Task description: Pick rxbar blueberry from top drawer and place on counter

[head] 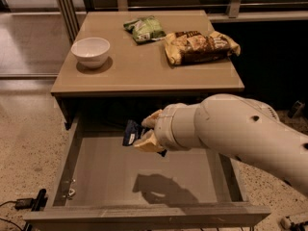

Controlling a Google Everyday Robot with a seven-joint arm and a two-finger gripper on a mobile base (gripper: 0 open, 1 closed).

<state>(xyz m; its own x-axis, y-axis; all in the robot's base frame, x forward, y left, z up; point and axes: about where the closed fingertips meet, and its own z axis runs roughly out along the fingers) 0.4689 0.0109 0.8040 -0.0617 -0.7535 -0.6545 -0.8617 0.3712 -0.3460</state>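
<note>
The rxbar blueberry (130, 132) is a dark navy wrapper held in my gripper (144, 133), lifted above the floor of the open top drawer (110, 172). The gripper's tan fingers (150, 142) are closed around the bar, at the end of my white arm reaching in from the right. The bar hangs just below the front edge of the counter (144, 66). A shadow of the arm falls on the drawer floor below.
On the counter stand a white bowl (90, 52) at the left, a green chip bag (144, 29) at the back and a larger yellow-brown bag (199, 46) at the right. A small metal piece (71, 192) lies in the drawer's front left corner. Cables (24, 203) lie on the floor at left.
</note>
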